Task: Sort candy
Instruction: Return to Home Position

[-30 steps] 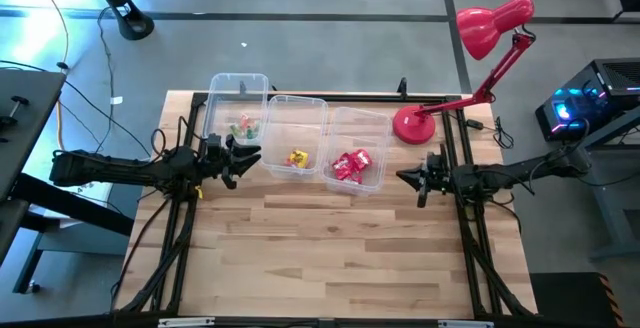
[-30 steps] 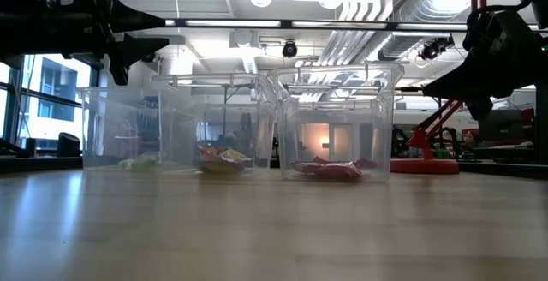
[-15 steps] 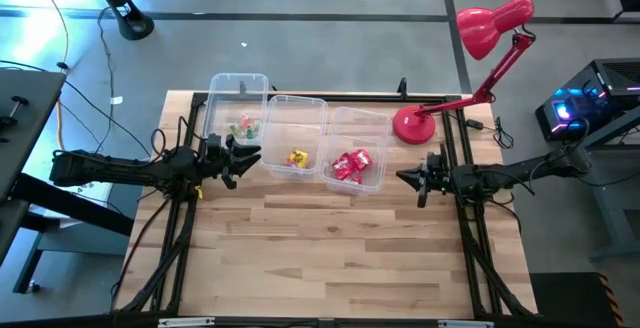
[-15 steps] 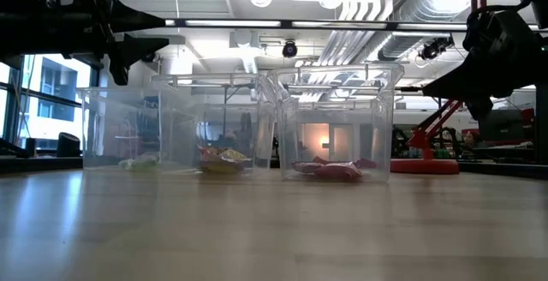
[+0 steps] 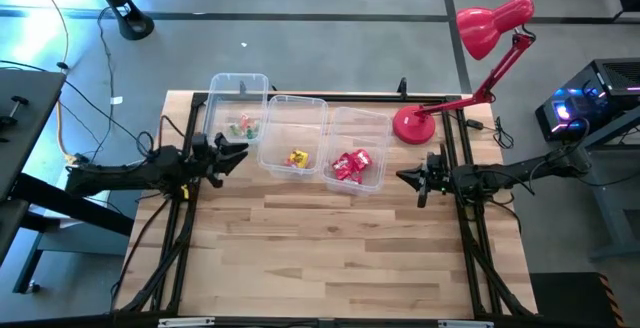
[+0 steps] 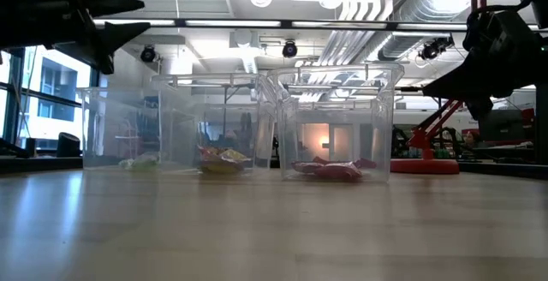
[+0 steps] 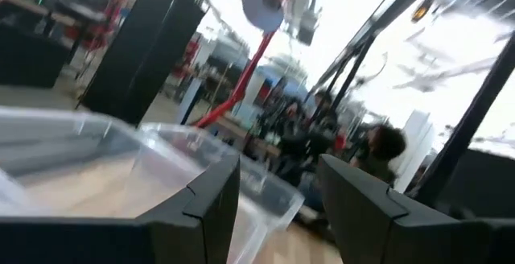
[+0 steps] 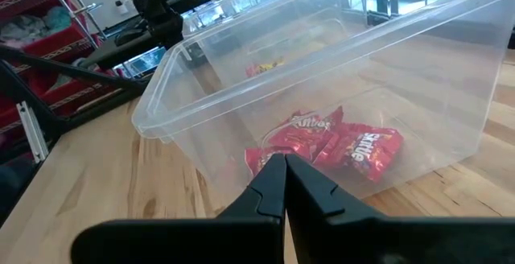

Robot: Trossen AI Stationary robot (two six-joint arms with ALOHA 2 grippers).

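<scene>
Three clear bins stand in a row at the table's far side. The left bin (image 5: 213,98) holds tiny green and pale candy (image 5: 243,126), the middle bin (image 5: 297,99) a yellow packet (image 5: 297,157), and the right bin (image 5: 384,133) several red packets (image 5: 351,165) (image 8: 338,147). My left gripper (image 5: 240,150) (image 7: 278,212) is open and empty. It hovers above the table beside the left bin's near corner. My right gripper (image 5: 400,177) (image 8: 284,175) is shut and empty. It hangs level, just right of the right bin and pointing at it.
A red desk lamp stands with its base (image 5: 414,124) on the table's far right corner, close behind my right arm. A black frame rail (image 5: 330,95) runs along the far edge behind the bins. Bare wood (image 5: 320,248) covers the table's near half.
My left gripper has drawn back from the bins toward the table's left edge and risen, still open. My right gripper and the candy have kept still.
</scene>
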